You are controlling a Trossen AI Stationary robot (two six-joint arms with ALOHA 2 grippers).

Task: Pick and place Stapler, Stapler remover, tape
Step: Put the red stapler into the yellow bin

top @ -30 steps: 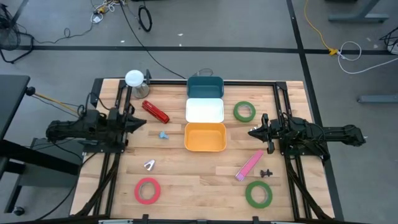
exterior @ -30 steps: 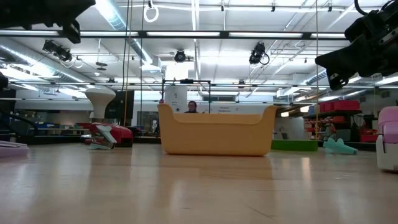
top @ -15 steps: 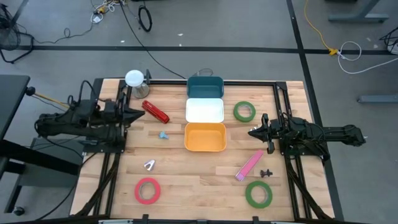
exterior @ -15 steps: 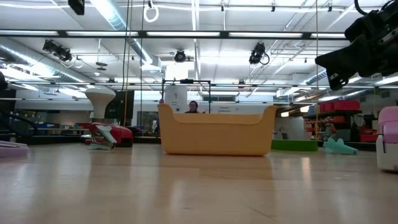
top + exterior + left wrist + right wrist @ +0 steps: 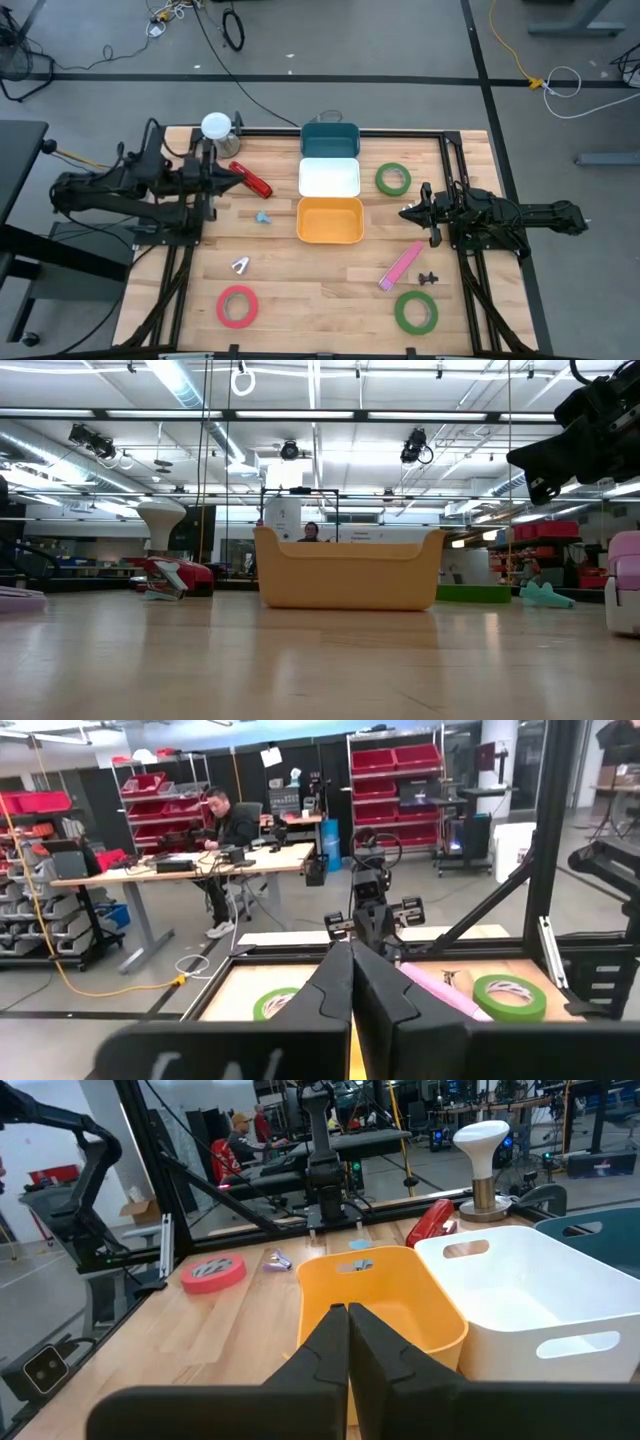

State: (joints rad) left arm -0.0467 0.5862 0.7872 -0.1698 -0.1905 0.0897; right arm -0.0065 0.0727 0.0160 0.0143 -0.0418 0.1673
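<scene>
A red stapler point(image 5: 250, 179) lies flat near the table's far left, also seen in the right wrist view point(image 5: 432, 1220). A small blue staple remover point(image 5: 263, 217) and a silver one point(image 5: 241, 265) lie on the left half. A red tape roll point(image 5: 237, 306) lies flat near the front left. One green roll point(image 5: 393, 179) is far right and another point(image 5: 415, 311) near right. My left gripper point(image 5: 224, 172) hovers shut just left of the red stapler. My right gripper point(image 5: 405, 212) hangs shut, right of the orange bin.
Three bins stand in a row mid-table: teal point(image 5: 330, 139), white point(image 5: 330, 178), orange point(image 5: 330, 220). A white mushroom-shaped lamp point(image 5: 216, 126) stands at the far left corner. A pink stapler point(image 5: 401, 265) and a small black piece point(image 5: 429, 278) lie front right. A person sits beyond the table point(image 5: 232, 825).
My left arm has risen out of the low view and swung toward the table's far edge, pulling back left and then reaching out toward the red stapler. Its fingers have stayed shut.
</scene>
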